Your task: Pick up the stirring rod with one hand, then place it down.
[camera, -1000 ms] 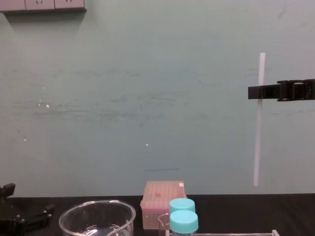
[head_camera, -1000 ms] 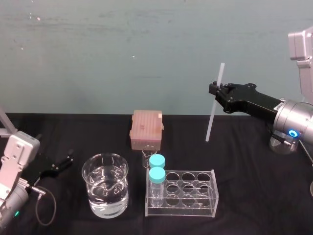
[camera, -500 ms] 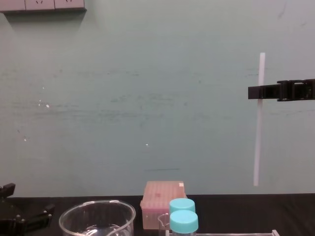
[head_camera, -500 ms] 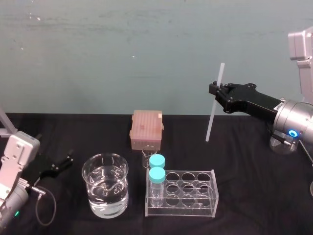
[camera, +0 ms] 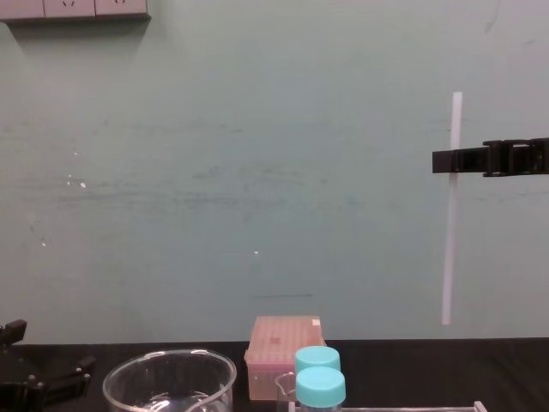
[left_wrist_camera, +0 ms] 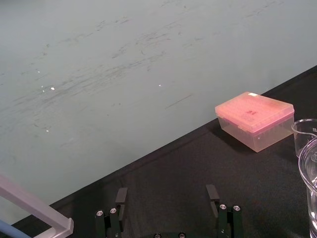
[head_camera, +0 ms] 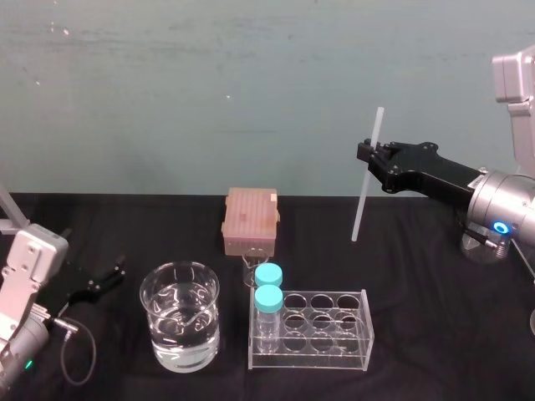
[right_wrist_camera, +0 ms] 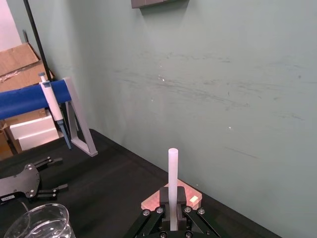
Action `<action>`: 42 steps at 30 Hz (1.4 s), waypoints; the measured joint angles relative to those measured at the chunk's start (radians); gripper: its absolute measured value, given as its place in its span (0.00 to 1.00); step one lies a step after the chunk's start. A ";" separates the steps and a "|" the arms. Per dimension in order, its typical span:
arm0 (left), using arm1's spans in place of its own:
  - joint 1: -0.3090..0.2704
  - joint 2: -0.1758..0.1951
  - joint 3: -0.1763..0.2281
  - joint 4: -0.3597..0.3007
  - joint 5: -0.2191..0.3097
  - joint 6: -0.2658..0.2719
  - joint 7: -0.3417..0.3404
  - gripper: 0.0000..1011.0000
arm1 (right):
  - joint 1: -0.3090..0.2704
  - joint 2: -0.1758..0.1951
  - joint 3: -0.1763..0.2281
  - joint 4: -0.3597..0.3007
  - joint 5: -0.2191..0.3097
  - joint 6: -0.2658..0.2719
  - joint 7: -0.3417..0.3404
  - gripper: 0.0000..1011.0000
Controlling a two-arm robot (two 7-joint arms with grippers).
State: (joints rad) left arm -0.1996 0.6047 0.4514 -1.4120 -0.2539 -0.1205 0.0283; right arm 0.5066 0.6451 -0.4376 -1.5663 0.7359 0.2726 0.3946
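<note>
Chest view: my right claw (camera: 455,160) pinches the stirring rod (camera: 447,257) tight in its upper third, holding it near upright, high above the desk (head_camera: 435,276). My left claw (head_camera: 99,284) rests spread wide on the desk's left. With so much length below the grip, I judge a hasty descent could jab the tip down and lever the rod loose.

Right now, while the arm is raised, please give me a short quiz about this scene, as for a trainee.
1. True or false: the right end effector holds the long, thin, white translucent stirring rod horizontally.
2. How many blue-capped clear vials stand in the clear plastic rack? A one, B two, C four.
3. Fill in: the parked left end effector is ___ (open or shut).
Key: 1 false, it is nearly upright; 2 B; 3 open.
</note>
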 joint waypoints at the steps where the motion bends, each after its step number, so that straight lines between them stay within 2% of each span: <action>1: 0.000 0.000 0.000 0.000 0.000 0.000 0.000 0.99 | 0.000 0.000 0.000 0.000 0.000 0.000 0.000 0.07; 19: 0.000 0.000 0.000 0.000 0.000 0.000 0.000 0.99 | 0.000 0.000 0.000 0.000 0.000 0.000 0.000 0.07; 25: 0.000 0.000 0.000 0.000 0.000 0.000 0.000 0.99 | -0.011 0.012 0.014 -0.023 0.019 -0.002 0.050 0.07; 32: 0.000 0.000 0.000 0.000 0.000 0.000 0.000 0.99 | -0.054 0.070 0.041 -0.100 0.081 0.028 0.092 0.07; 35: 0.000 0.000 0.000 0.000 0.000 0.000 0.000 0.99 | -0.083 0.109 0.050 -0.138 0.110 0.037 0.110 0.07; 38: 0.000 0.000 0.000 0.000 0.000 0.000 0.000 0.99 | -0.114 0.152 0.052 -0.167 0.136 0.037 0.139 0.07; 42: 0.000 0.000 0.000 0.000 0.000 0.000 0.000 0.99 | -0.141 0.185 0.045 -0.180 0.150 0.023 0.165 0.07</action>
State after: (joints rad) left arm -0.1995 0.6047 0.4514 -1.4120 -0.2539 -0.1205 0.0283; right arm 0.3658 0.8298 -0.3924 -1.7461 0.8859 0.2954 0.5596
